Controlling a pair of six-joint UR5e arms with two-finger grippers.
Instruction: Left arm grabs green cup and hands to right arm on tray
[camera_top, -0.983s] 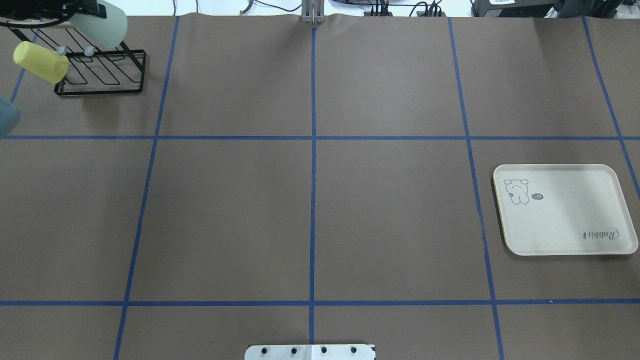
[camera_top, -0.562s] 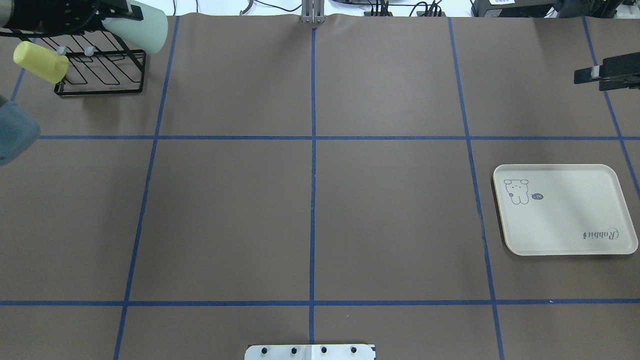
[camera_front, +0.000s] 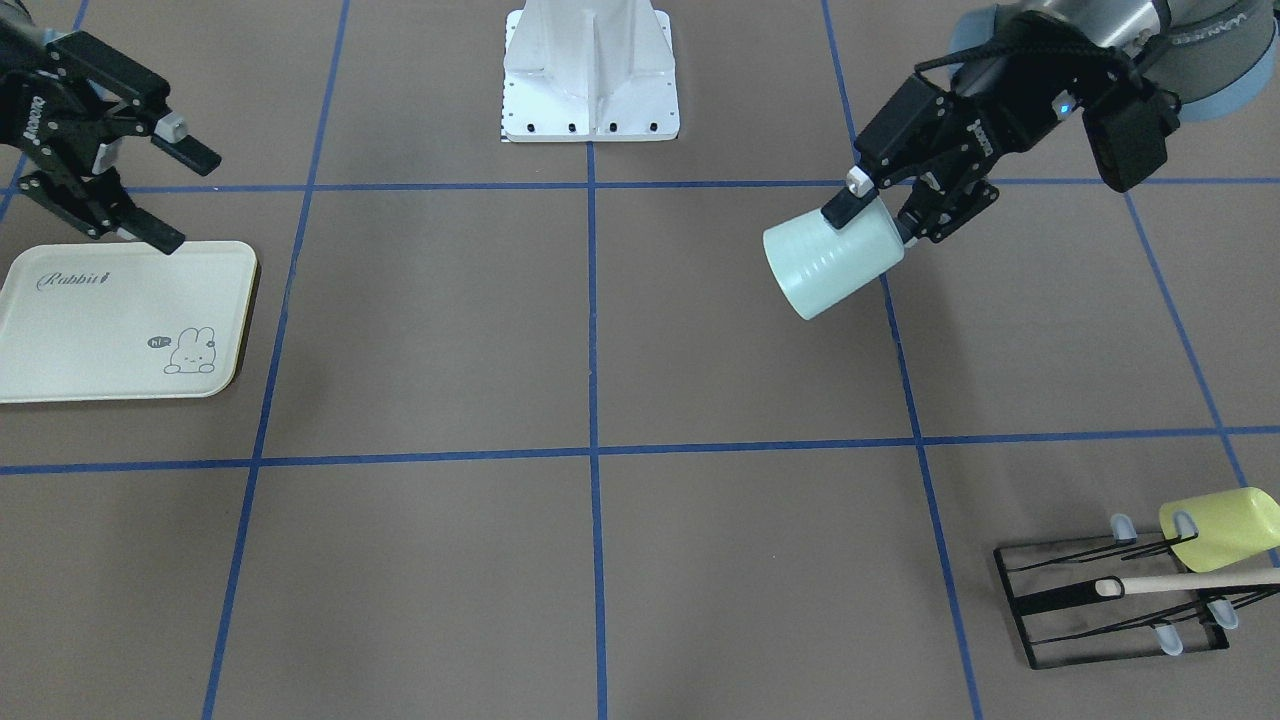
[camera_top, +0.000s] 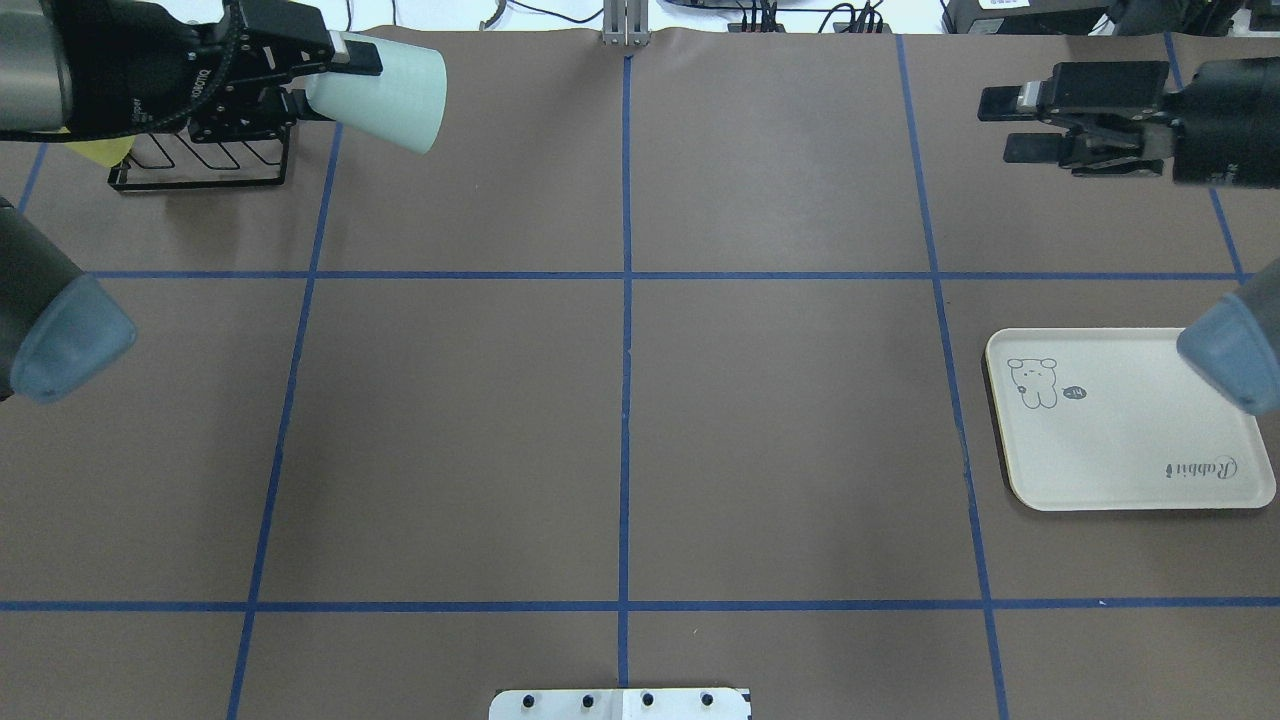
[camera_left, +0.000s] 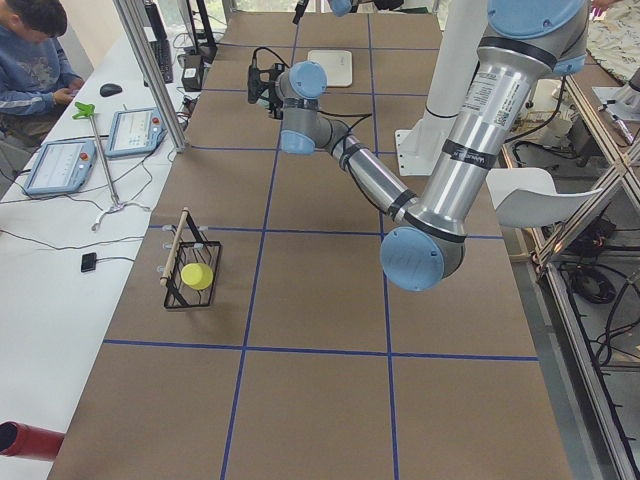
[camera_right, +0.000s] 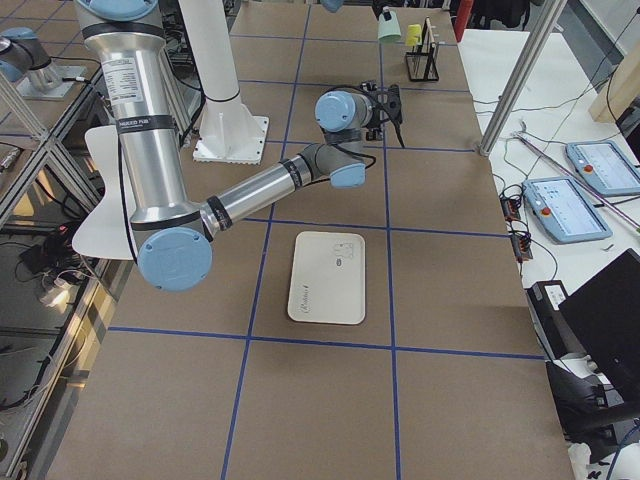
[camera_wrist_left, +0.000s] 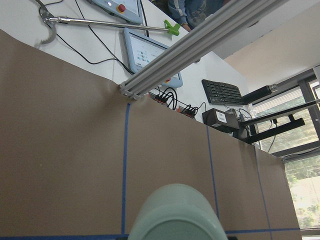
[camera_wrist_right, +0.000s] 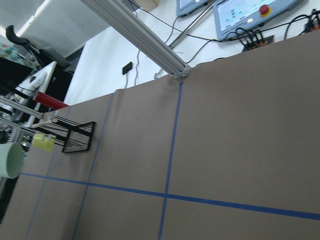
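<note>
Overhead, a brown table (camera_top: 780, 400) is marked into squares by blue tape.

At far left, the robot's left arm reaches in along the table's far edge. Below it stands a black wire rack (camera_top: 198, 183). The front-facing view shows a yellow cup (camera_front: 1220, 525) hung sideways on one end of the rack, and a wooden rod (camera_front: 1180, 582) lying across it.

Just right of the rack, the left end effector (camera_front: 872, 222) is clamped on the narrow end of the green cup (camera_top: 385, 90). One finger lies along the cup's top side and the other is tucked behind it. The cup is held in the air on its side, clear of the table, with its wider end pointing toward the table's middle. The left wrist camera sees the cup's pale rounded body filling the bottom of its picture.

The robot's white base plate (camera_top: 620, 703) sits at the near edge on the centre tape line.

At far right, level with the cup and well apart from it, the right end effector (camera_top: 1010, 123) points leftward toward the cup. Its two fingers are spread apart with nothing between them.

Nearer the robot on the right, the cream tray (camera_top: 1130, 450) lies flat on the table, with a bunny drawing and "Rabbit" script on it. A blue joint of the right arm overlaps its far right corner.
</note>
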